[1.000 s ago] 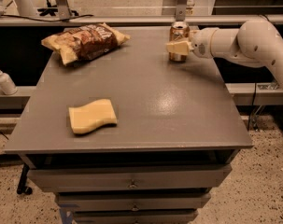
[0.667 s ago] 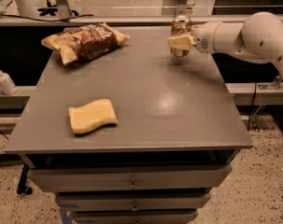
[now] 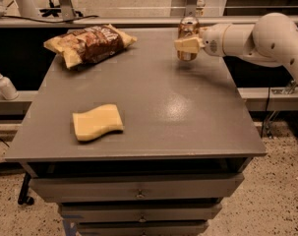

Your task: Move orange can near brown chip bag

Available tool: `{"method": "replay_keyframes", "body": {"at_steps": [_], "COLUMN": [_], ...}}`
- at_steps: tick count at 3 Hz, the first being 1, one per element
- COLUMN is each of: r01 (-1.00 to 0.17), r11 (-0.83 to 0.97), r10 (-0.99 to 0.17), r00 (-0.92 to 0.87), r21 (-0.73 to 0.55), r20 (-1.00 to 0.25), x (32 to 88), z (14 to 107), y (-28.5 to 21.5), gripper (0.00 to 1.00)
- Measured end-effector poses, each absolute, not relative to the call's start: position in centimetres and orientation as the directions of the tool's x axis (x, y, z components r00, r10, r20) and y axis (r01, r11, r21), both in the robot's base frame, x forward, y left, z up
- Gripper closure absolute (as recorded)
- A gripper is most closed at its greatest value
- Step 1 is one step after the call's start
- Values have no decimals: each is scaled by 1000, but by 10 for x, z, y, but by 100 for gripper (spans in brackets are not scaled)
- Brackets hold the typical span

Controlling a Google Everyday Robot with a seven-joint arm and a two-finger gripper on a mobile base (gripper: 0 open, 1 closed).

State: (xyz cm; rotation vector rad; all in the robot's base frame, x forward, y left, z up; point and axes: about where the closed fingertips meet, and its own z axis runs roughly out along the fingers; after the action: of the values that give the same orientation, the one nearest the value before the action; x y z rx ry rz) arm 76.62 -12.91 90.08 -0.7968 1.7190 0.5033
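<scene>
A white robot arm's gripper (image 3: 189, 44) pinches the orange can (image 3: 188, 28) around its middle, well to the right of the brown chip bag (image 3: 91, 43) on a grey table (image 3: 188, 112). The can looks light, rigid and smooth, so probably slippery, and a mid-body hold suits it. A yellow sponge (image 3: 98, 122) lies in front of the bag.

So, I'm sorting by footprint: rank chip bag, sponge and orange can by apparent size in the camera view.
brown chip bag
sponge, nearer the camera, so unsure
orange can, held by the gripper at the table's far right
</scene>
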Motion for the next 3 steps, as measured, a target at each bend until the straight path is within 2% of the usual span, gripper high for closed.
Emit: {"method": "replay_keyframes", "body": {"at_steps": [1,3], "r01": [-738,-795], "r11": [672,602], "r10": [-226,-189], "r00": [-123,-58], "r21": [-63,-69], "r20": [-966,-980], "x": [766,777], "z": [903,909], "y": [-114,-27], "gripper": [100,100]}}
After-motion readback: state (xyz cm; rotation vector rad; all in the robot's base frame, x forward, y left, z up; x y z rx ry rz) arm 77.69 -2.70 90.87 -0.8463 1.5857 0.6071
